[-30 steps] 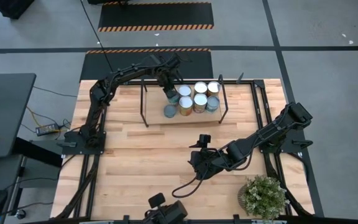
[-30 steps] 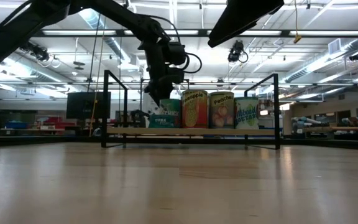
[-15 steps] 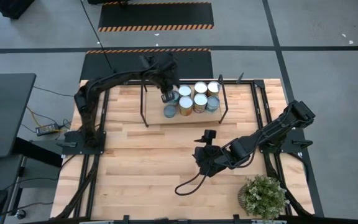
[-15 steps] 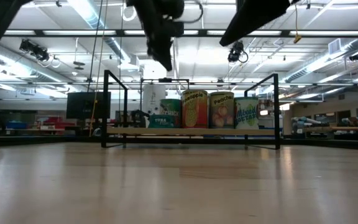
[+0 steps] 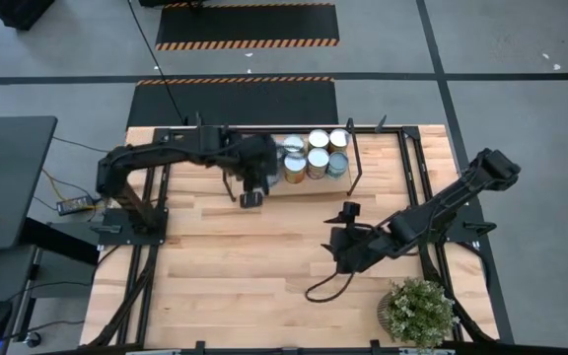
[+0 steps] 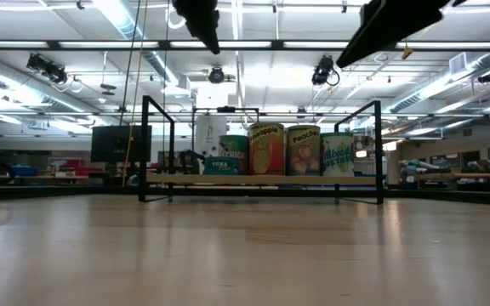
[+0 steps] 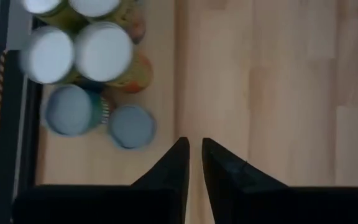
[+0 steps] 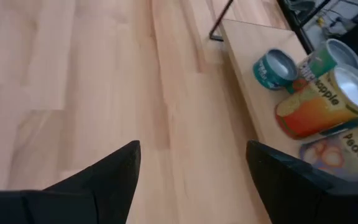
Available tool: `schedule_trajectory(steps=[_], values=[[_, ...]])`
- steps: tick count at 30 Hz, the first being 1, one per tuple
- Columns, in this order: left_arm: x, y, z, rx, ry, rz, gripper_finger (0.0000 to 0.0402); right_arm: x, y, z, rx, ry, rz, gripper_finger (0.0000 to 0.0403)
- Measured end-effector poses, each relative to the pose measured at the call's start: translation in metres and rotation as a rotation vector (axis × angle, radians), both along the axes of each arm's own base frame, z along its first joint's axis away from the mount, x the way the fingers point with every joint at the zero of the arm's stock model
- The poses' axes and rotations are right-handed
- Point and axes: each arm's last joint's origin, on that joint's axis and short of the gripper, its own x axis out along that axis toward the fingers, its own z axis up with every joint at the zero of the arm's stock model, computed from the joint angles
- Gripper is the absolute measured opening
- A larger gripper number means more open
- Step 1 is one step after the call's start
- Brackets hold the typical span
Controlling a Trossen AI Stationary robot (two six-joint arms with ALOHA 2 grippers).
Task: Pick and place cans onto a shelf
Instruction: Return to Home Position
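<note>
Several cans (image 5: 316,158) stand upright in a cluster on the shelf (image 5: 309,185), a light board in a black rod frame at the table's far side. They also show in the low view (image 6: 266,149), the left wrist view (image 7: 103,53) and the right wrist view (image 8: 319,102). My left gripper (image 5: 252,189) hangs high above the shelf's near left corner, pointing down; in its wrist view (image 7: 193,149) the fingers are shut and empty. My right gripper (image 5: 340,253) is over the table's middle right; in its wrist view (image 8: 191,158) it is wide open and empty.
A bushy potted plant (image 5: 419,311) stands at the table's near right corner. A black cable (image 5: 319,291) loops beside my right arm. Bare butcher-block tabletop (image 5: 215,266) lies in front of the shelf. The shelf's upright black legs (image 6: 146,149) stand at its ends.
My left gripper has risen from the cans at the shelf's left end, out of the low view's top, and has gone toward the table's near edge. The cans have stayed in place. My right gripper has gone toward the table's right edge.
</note>
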Motion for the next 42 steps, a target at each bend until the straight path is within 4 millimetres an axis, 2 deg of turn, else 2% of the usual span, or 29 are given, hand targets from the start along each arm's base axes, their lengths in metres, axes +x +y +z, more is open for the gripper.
schedule_trajectory(steps=[6, 9, 14, 20, 25, 31, 37, 42], values=[[-0.022, -0.025, -0.025, -0.008, -0.039, -0.025, 0.005, -0.019, -0.01, 0.001, 0.05, -0.059, 0.021, 0.0299], [-0.03, -0.027, -0.036, -0.005, -0.088, 0.004, 0.005, -0.024, -0.013, 0.008, 0.063, -0.091, 0.025, 0.0299], [-0.036, -0.024, -0.067, -0.032, -0.043, 0.076, 0.005, -0.027, -0.014, 0.018, 0.082, -0.134, 0.044, 0.0299], [-0.046, -0.04, -0.102, -0.051, 0.041, 0.046, 0.005, -0.034, -0.007, 0.021, 0.07, -0.098, 0.164, 0.0299], [-0.063, -0.052, -0.101, -0.07, -0.09, 0.031, 0.005, -0.042, -0.011, 0.027, 0.091, -0.17, 0.22, 0.0299], [-0.091, -0.065, -0.092, -0.142, -0.317, -0.023, 0.005, -0.056, -0.025, 0.018, 0.151, -0.301, 0.275, 0.0299], [-0.121, -0.063, -0.093, -0.155, -0.535, -0.032, 0.005, -0.074, -0.041, 0.016, 0.187, -0.485, 0.332, 0.0299], [-0.14, -0.062, -0.096, -0.16, -0.702, -0.049, 0.005, -0.093, -0.055, 0.012, 0.21, -0.559, 0.323, 0.0299]])
